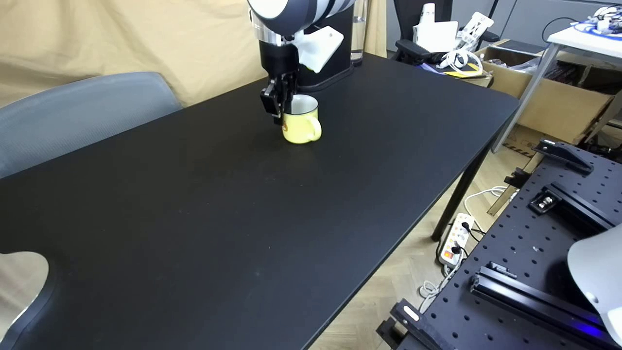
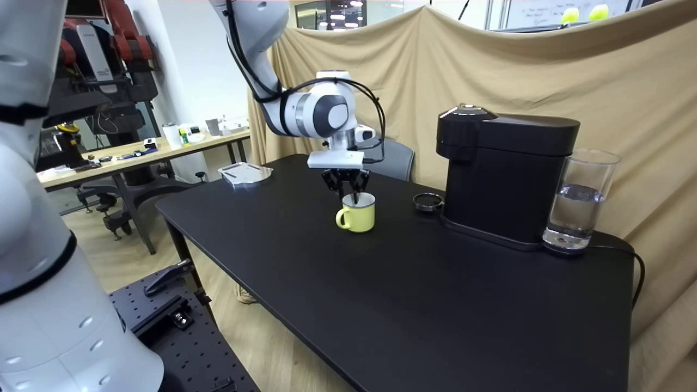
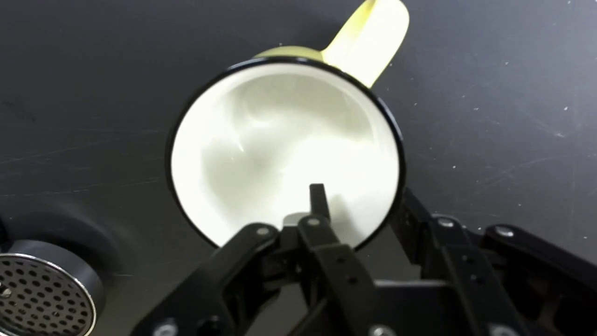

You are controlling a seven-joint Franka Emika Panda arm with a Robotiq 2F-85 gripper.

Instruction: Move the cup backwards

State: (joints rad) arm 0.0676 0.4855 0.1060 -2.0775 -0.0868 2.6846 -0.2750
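The cup (image 1: pixel 301 130) is a small pale yellow mug with a dark rim and white inside, upright on the black table (image 1: pixel 233 218). In an exterior view the cup (image 2: pixel 361 219) has its handle facing left. In the wrist view I look down into the cup (image 3: pixel 280 107), with its handle at the upper right. My gripper (image 3: pixel 362 192) is open astride the cup's wall: one finger reaches inside the cup, the other is outside it beside the rim. A gap shows between each finger and the wall. The gripper also shows in both exterior views (image 1: pixel 285 113) (image 2: pixel 348 197).
A black coffee machine (image 2: pixel 490 179) stands near the cup, with a water tank (image 2: pixel 577 201) beside it. A round perforated metal drip tray (image 2: pixel 428 202) lies between machine and cup; it also shows in the wrist view (image 3: pixel 42 294). A silvery flat tray (image 2: pixel 245 174) lies at a far corner.
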